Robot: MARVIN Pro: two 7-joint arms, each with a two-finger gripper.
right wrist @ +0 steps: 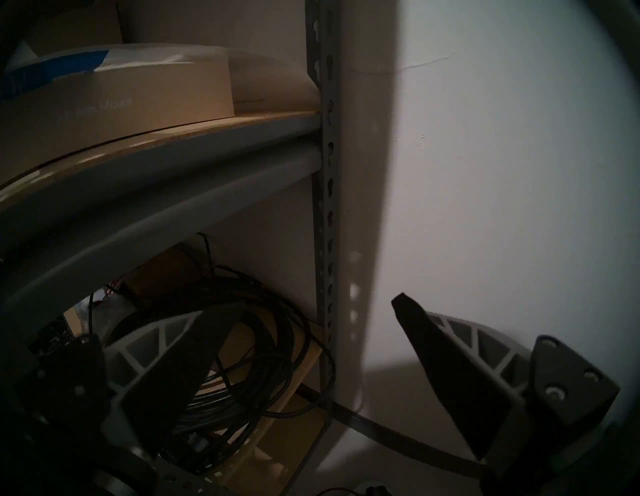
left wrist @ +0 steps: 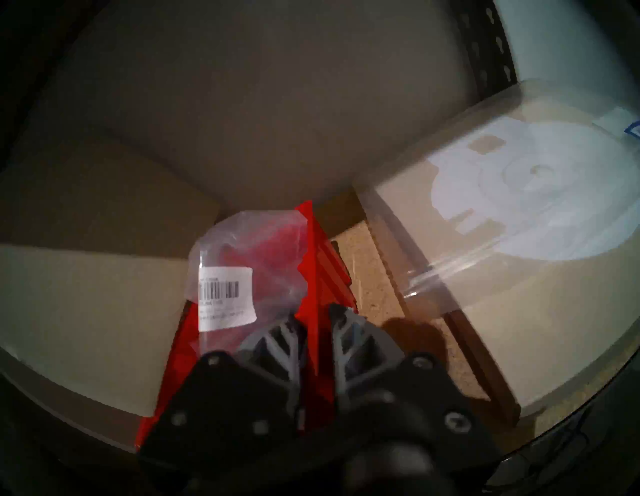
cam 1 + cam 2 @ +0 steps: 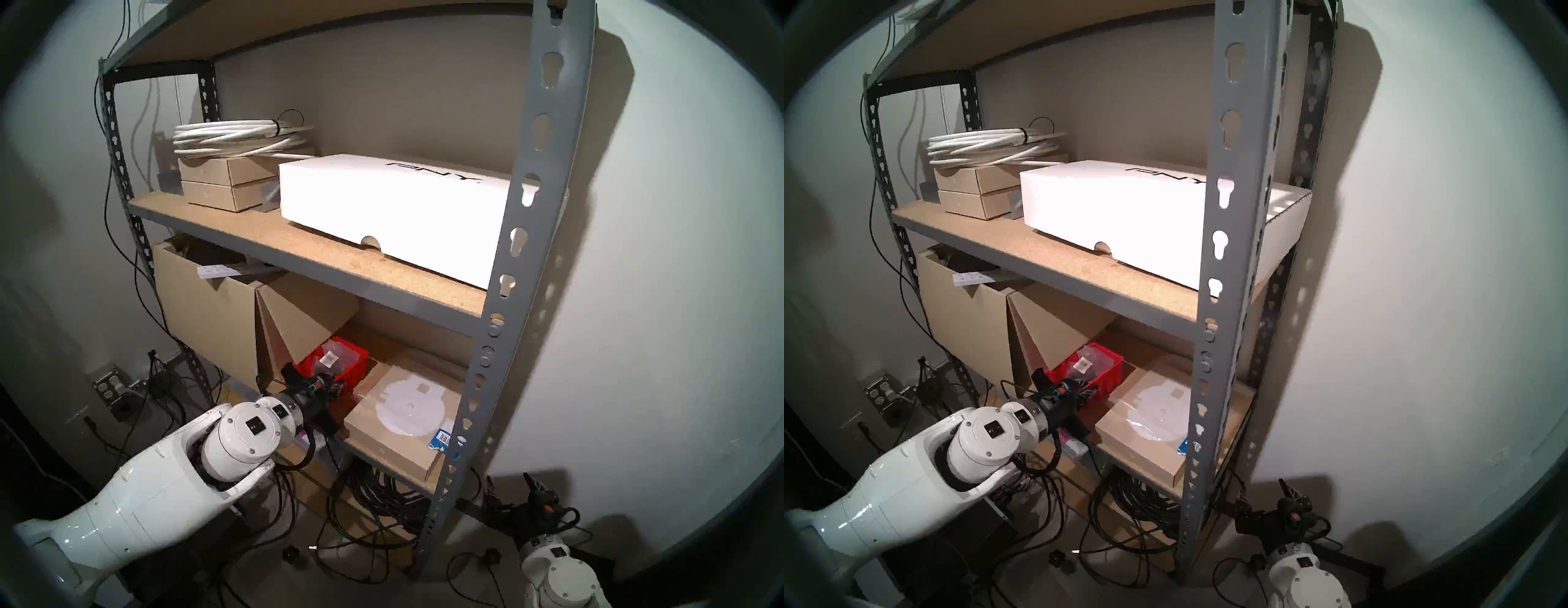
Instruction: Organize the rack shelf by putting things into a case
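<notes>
My left gripper (image 2: 316, 320) is clamped on the right-hand wall of the red bin (image 2: 323, 273), one finger (image 2: 277, 346) inside and the other outside. The bin sits on the lower board of the rack (image 3: 515, 237), and a clear bag with a white barcode label (image 2: 227, 294) lies inside it, its top poking above the rim. The spot is tight: an open cardboard box (image 3: 203, 314) presses close on the bin's left, with one flap (image 3: 305, 314) slanting over its back corner, and a flat brown box with a white disc in a clear bag on top (image 3: 403, 412) lies just to the right, with only a strip of bare board between them. The middle shelf above carries a big white box (image 3: 394, 212), two small brown boxes (image 3: 225, 182) and a coil of white cable (image 3: 237, 136). My right gripper (image 1: 318, 350) hangs low beside the rack's front post, its fingers wide apart and holding nothing, facing a tangle of black cables (image 1: 239, 350) under the lower shelf.
</notes>
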